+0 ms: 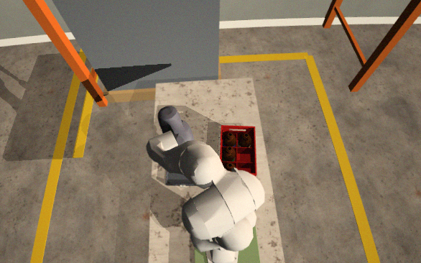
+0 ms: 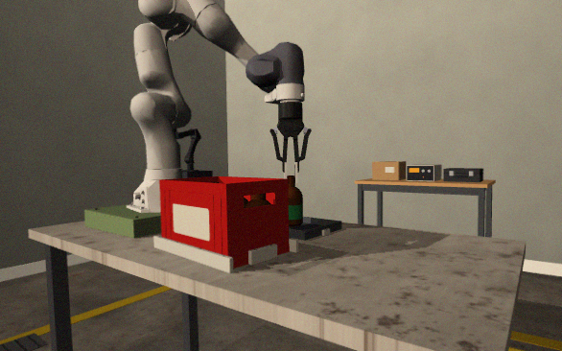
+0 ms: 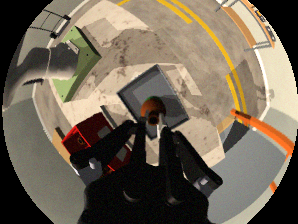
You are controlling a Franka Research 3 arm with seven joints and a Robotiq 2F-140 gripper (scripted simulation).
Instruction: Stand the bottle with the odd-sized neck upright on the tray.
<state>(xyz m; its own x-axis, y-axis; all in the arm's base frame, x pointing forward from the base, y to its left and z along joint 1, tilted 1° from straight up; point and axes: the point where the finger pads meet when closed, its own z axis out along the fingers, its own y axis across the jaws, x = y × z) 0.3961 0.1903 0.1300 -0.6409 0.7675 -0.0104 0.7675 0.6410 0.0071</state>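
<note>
You've got the brown bottle [image 2: 294,203] pinched by its neck right now. The gripper [image 2: 290,165] is nearly closed, its jaws clamped on the very top of that neck and pointing straight down.

In the exterior view the bottle sits at 6 o'clock from the gripper, directly under it, with its long axis vertical and in line with the wrist. Its base looks like it's on or just touching the dark tray [image 2: 316,226], but the crate [image 2: 223,216] hides the lower left edge, so I can't say for sure there's no gap. From the wrist camera the bottle's mouth [image 3: 153,110] shows dead centre between the fingertips, with the tray [image 3: 136,92] spread underneath.

The crate is at about 9 o'clock from the bottle in the exterior view, close beside it. From the top view you can see brown bottles still standing in its compartments.

My read: everything hinges on that vertical line. If the base is properly seated, opening straight and lifting toward 12 o'clock should leave it standing. Any sideways drag on the neck could tip it.
</note>
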